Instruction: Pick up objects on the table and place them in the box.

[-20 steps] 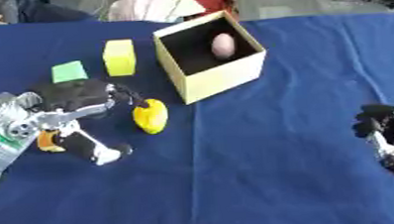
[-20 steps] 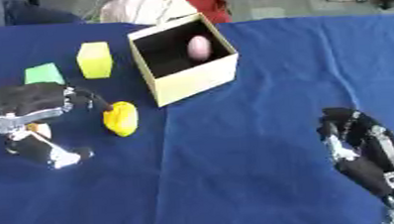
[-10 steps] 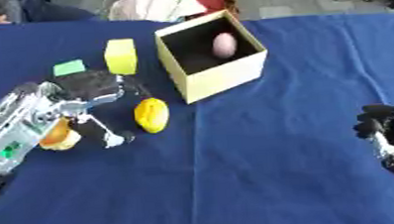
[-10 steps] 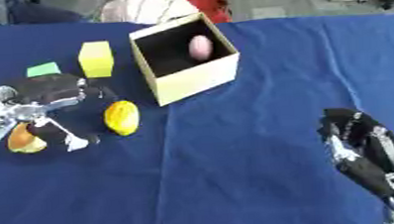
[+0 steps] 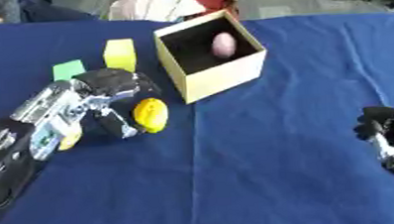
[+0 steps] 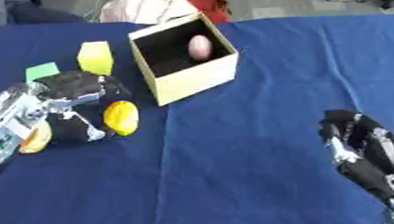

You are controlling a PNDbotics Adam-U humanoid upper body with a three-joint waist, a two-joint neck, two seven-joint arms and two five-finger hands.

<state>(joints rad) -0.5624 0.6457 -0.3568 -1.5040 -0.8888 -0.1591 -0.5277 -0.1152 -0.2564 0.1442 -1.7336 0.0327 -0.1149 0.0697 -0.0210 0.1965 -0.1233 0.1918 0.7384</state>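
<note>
Where box (image 5: 219, 72) stands, lemon (image 5: 150, 115) nearby

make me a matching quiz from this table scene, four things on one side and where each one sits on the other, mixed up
Things:
1. pink egg
2. lemon
3. green block
4. right hand

Places:
A. on the cloth beside the left hand
B. near the lower right corner, idle
C. inside the box
D. far left, next to the yellow block

Pairs: 1-C, 2-A, 3-D, 4-B
</note>
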